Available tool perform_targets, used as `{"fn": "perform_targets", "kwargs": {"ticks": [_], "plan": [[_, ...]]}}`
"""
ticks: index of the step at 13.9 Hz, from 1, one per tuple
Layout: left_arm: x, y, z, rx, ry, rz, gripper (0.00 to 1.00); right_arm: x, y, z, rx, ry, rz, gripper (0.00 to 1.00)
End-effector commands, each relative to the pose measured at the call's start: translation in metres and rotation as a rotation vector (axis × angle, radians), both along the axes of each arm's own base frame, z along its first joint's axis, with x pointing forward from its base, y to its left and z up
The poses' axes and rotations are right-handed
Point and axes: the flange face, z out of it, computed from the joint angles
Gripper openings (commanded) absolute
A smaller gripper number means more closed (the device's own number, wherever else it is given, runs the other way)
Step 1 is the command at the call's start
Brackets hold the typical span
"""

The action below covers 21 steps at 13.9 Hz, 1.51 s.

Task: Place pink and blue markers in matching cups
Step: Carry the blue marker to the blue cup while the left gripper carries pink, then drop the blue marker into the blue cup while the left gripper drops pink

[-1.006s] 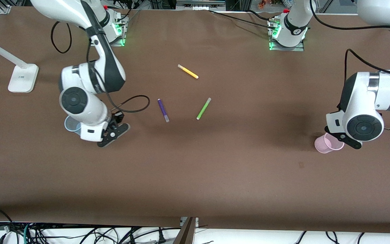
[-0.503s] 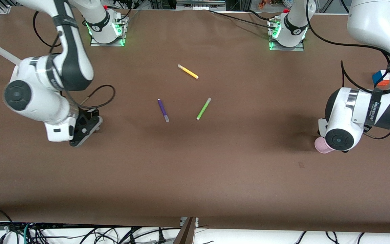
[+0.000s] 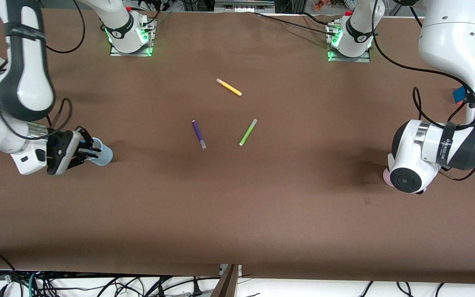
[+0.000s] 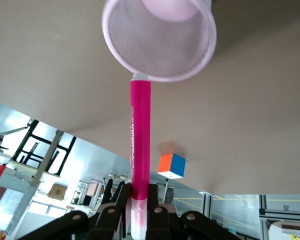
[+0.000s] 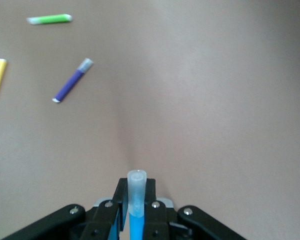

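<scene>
In the left wrist view my left gripper [image 4: 140, 192] is shut on the pale cap end of the pink marker [image 4: 140, 135]. The marker's other end sits at the rim of the pale pink cup [image 4: 160, 40], whose mouth faces the camera. From the front, the left wrist covers that gripper and most of the pink cup [image 3: 386, 175]. My right gripper [image 5: 136, 187] is shut on the blue marker [image 5: 136, 225], its clear cap sticking out past the fingers. It points nearly straight down by the pale blue cup [image 3: 103, 154], right gripper [image 3: 93, 149] fingertips beside it.
A purple marker [image 3: 198, 134], a green marker [image 3: 248, 132] and a yellow marker [image 3: 229, 87] lie mid-table, apart from each other. A coloured cube [image 3: 460, 95] sits near the left arm's end. Cables loop off both wrists.
The right arm swung out toward its end of the table and turned its gripper, uncovering the blue cup. The left wrist came down over the pink cup, hiding most of it.
</scene>
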Motion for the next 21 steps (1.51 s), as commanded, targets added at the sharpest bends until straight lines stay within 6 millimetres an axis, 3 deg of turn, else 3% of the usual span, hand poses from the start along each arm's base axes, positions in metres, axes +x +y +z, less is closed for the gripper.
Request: {"fn": "perform_targets", "kwargs": {"ticks": [1, 4, 6, 7, 8, 12, 17, 21], "plan": [[0.018, 0.0, 0.0, -0.002, 0.001, -0.032, 0.0, -0.004, -0.021, -0.014, 0.136, -0.021, 0.084, 0.02], [0.02, -0.001, -0.017, 0.002, 0.003, -0.032, 0.0, -0.009, -0.042, -0.031, 0.229, -0.026, 0.139, 0.02], [0.019, -0.001, -0.022, 0.0, 0.007, -0.029, 0.38, -0.013, -0.054, -0.046, 0.31, -0.024, 0.167, 0.02], [0.019, -0.003, -0.022, -0.004, 0.008, -0.026, 0.87, -0.016, -0.061, -0.053, 0.337, -0.03, 0.191, 0.02], [0.018, -0.004, -0.021, -0.007, 0.006, -0.025, 1.0, -0.017, -0.069, -0.058, 0.348, -0.044, 0.217, 0.02], [0.022, -0.039, 0.009, -0.016, -0.061, -0.041, 1.0, -0.025, -0.087, -0.077, 0.413, -0.071, 0.309, 0.02], [0.021, -0.076, 0.127, -0.297, -0.354, 0.202, 1.0, -0.023, -0.086, -0.085, 0.441, -0.113, 0.378, 0.02], [0.002, -0.101, 0.202, -0.469, -0.519, 0.462, 1.0, -0.023, -0.088, -0.094, 0.442, -0.111, 0.383, 0.03]]}}
